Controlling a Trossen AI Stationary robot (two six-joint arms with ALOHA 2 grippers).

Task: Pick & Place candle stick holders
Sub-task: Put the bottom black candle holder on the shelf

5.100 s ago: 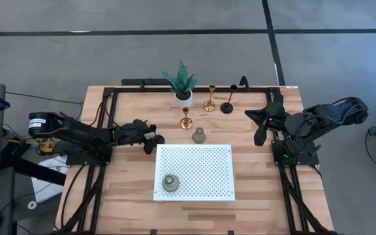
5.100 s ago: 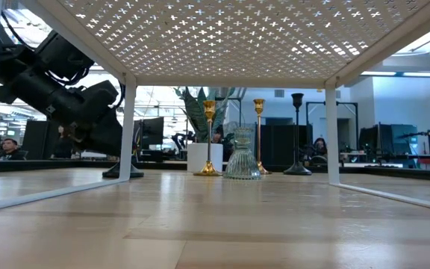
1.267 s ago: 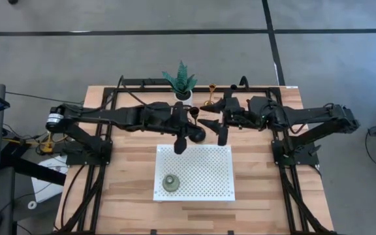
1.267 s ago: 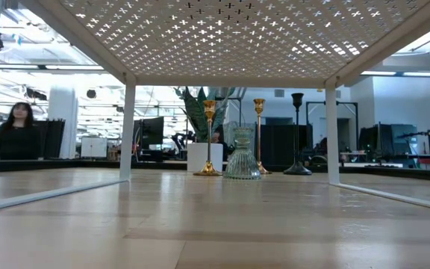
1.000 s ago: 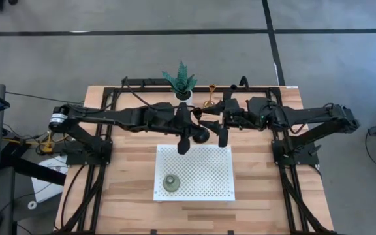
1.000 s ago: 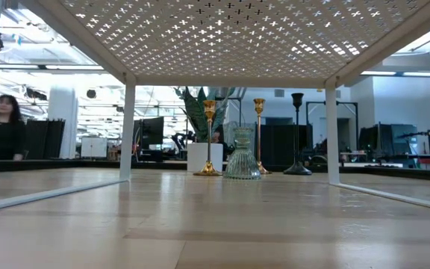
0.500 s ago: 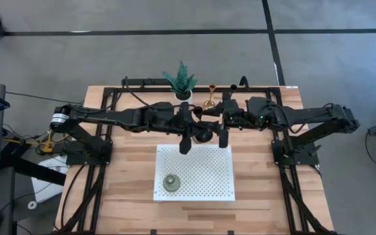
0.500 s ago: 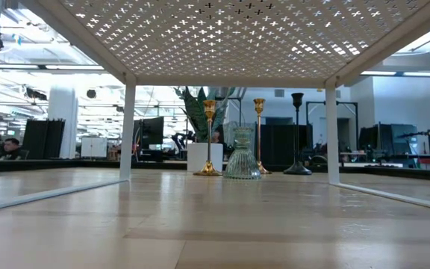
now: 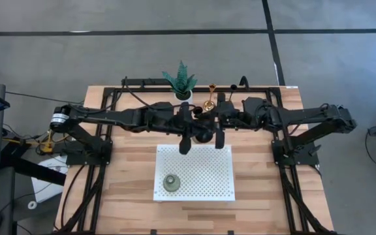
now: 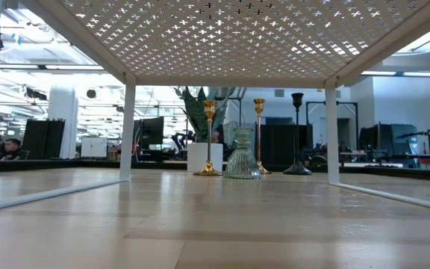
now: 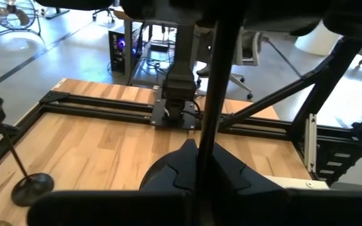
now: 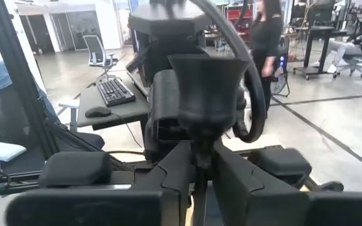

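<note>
Left wrist view: The left claw point(image 11: 201, 179) is closed on the thin stem of a black holder point(image 11: 211, 75), which rises straight up from between its fingers. A second black holder point(image 11: 32, 188) stands on the surface point(image 11: 105, 150), well off to one side of the claw and ahead of it.

Right wrist view: The right claw point(image 12: 197, 172) is drawn in tight around the same stem, just below the holder's cup. The holder is thus gripped by both claws at once. This is judged to be a hand-over from left to right.

High view: Both arms are stretched to the middle of the surface, where the claws meet just behind the rear edge of the white rack point(image 9: 204, 186). One grey holder point(image 9: 170, 183) stands on the rack, well in front of the claws and toward the left arm's side. A gold holder point(image 9: 209, 102) and the plant point(image 9: 182, 81) stand just behind the claws.

Low view: Neither claw is seen. Under and beyond the rack, a first gold holder point(image 10: 208, 138), a further gold holder point(image 10: 258, 134) and a second grey holder point(image 10: 242, 155) are seen upright on the surface, with the second black holder beside them.

Progress: One holder is placed on the rack. One is held in the air. Four remain to be picked. The task is judged to be at an early stage.
</note>
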